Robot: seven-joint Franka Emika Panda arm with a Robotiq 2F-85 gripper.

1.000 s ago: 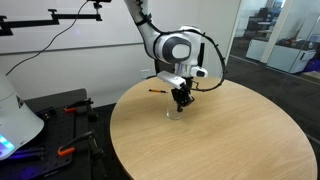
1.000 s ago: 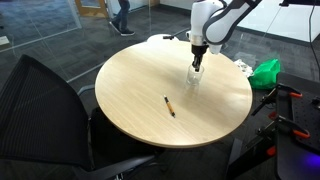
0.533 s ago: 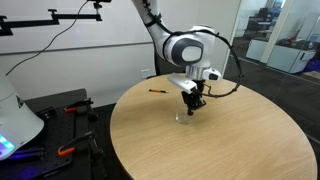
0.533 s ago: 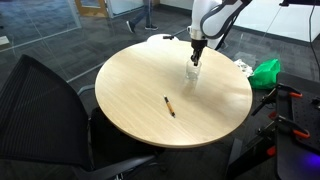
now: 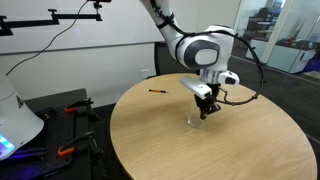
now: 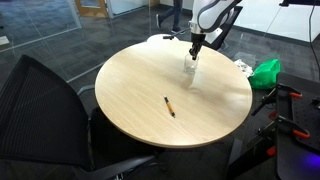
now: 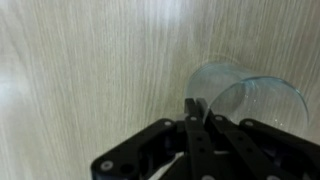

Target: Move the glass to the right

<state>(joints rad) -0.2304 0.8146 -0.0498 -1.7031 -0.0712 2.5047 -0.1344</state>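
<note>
Clear glass (image 7: 252, 98) has its side wall pinched between the gripper's (image 7: 198, 106) fingers (image 7: 192, 126), squeezed almost together, over the wooden table (image 7: 80, 70).

Nothing legible anywhere — no print on the glass (image 7: 240, 90), the round table (image 5: 250, 150) or the robot arm (image 5: 205, 50) (any marks are too small and blurred).

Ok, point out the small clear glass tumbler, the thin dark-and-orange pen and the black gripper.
Small clear glass tumbler (image 7: 252, 98): wrist view, on its see-through body.
Thin dark-and-orange pen (image 6: 170, 106): an exterior view, mid-shaft.
Black gripper (image 5: 204, 112): an exterior view, between its fingertips.
</note>
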